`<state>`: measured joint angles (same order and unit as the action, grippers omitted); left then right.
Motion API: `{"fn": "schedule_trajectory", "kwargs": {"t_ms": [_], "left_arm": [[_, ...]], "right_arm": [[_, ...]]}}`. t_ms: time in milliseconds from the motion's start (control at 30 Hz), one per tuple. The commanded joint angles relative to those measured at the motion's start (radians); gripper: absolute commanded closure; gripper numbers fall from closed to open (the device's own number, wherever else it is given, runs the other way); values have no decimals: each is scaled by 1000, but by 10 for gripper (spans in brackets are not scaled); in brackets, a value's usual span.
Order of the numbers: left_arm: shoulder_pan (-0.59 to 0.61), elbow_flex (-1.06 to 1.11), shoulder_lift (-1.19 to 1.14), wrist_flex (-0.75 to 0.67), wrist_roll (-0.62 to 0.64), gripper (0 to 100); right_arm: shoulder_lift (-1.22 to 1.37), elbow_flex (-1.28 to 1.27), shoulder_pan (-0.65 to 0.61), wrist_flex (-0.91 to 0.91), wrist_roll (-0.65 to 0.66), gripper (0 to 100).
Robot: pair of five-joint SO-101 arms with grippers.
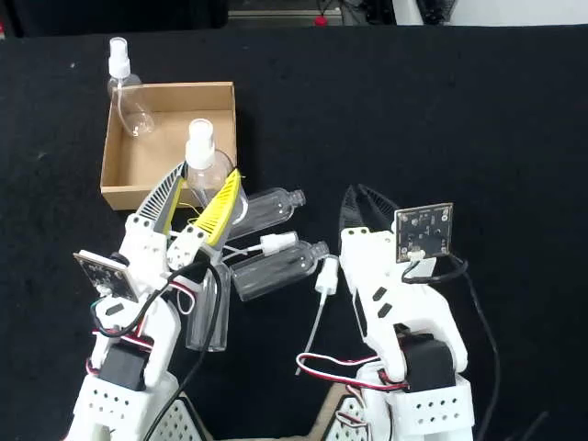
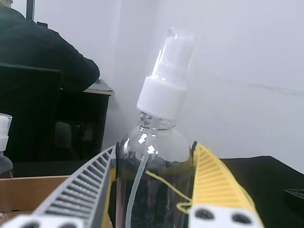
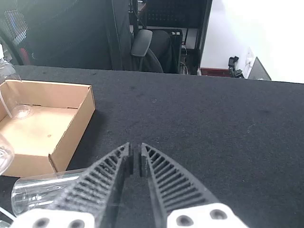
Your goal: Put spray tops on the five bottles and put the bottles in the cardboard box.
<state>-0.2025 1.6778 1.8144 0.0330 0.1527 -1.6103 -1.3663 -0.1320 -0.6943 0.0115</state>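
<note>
Pinched upright at the body by left gripper (image 1: pixel 207 179): clear bottle (image 2: pixel 154 156), white spray top (image 2: pixel 164 90) fitted, dip tube (image 2: pixel 134 187) inside. Positioned at near rim of cardboard box (image 1: pixel 170 89). Right gripper (image 3: pixel 134 154) pressed together, pinching nothing.

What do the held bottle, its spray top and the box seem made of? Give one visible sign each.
Held bottle: probably clear glossy plastic; the tube inside shows through, highlights glint. Spray top: smooth opaque white plastic, it seems, under a clear cap. Box: matte brown cardboard, thin flat walls.
</note>
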Motion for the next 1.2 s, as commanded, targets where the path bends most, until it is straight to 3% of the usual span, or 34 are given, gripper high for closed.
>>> {"fn": "schedule_trajectory", "kwargs": {"t_ms": [0,133,367,567,733,1000,1167], "left_arm": [[7,21,11,5,-3,812],[13,21,11,12,-11,812],[19,13,11,206,-14,812],[50,-150,11,428,-11,812],[61,-263,11,433,-14,809],[56,-358,9,431,-161,809],[58,-441,-71,437,-187,808]], "right_arm": [[-12,5,-9,29,6,973],[-12,5,-9,29,6,973],[-12,5,-9,29,6,973],[-12,5,-9,28,11,973],[-12,5,-9,26,11,973],[-12,5,-9,23,8,973],[-12,5,-9,23,6,973]]}}
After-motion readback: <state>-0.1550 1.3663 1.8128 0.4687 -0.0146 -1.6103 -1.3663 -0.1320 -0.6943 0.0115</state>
